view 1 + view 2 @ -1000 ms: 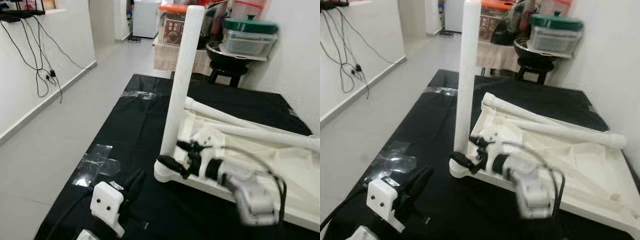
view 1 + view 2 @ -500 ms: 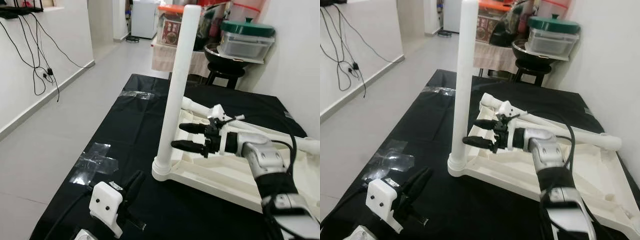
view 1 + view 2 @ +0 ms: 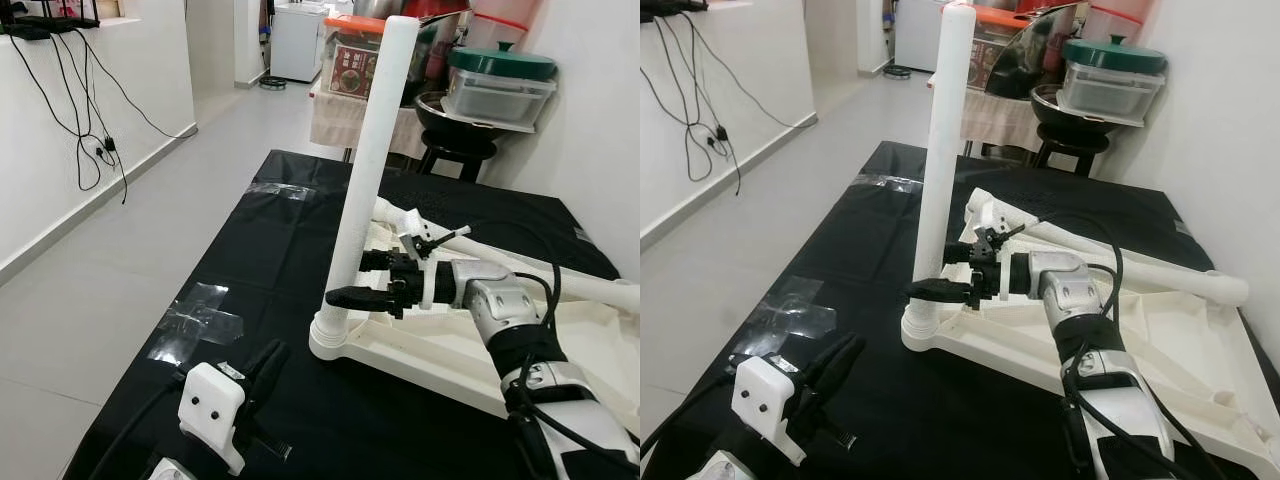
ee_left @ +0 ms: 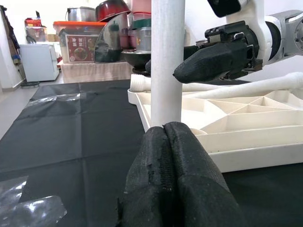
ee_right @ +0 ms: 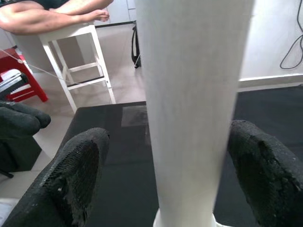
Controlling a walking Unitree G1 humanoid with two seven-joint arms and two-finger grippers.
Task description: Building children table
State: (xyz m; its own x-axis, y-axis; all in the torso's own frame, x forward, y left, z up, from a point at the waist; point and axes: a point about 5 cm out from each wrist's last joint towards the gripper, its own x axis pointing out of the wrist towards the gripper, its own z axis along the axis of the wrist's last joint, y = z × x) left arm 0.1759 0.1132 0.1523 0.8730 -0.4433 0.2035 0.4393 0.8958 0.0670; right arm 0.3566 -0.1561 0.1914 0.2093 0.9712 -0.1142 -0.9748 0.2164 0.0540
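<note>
White plastic makes up the table top (image 3: 560, 345) you are working on. It lies upside down on a black cloth (image 3: 260, 250) on a work table. One leg (image 3: 368, 170) stands straight up in the near corner socket of the top. More legs (image 3: 520, 265) lie flat across the top, behind the standing one.

Your right gripper (image 3: 362, 280) reaches in from the right, low down by the standing leg. Its two black fingers (image 5: 75, 175) are spread wide, one on each side of the leg. In the right wrist view you can see a gap between each finger and the leg, so they are around it but not touching it. The gripper has hold of nothing.

Your left gripper (image 3: 262, 375) sits low over the black cloth, near the corner of the top where the leg stands. Its fingers (image 4: 177, 179) are pressed together and hold nothing. They point at the bottom of the leg but stay apart from it.

Bits of clear tape (image 3: 200, 322) are stuck on the cloth to your left. Behind the cloth you can see a stool (image 3: 455, 150) with a box (image 3: 500, 85) that has a green lid. Black wires (image 3: 85, 120) hang down the wall on the left. In the right wrist view, a person's bare legs (image 5: 52, 12) rest on a white stool (image 5: 80, 61).
</note>
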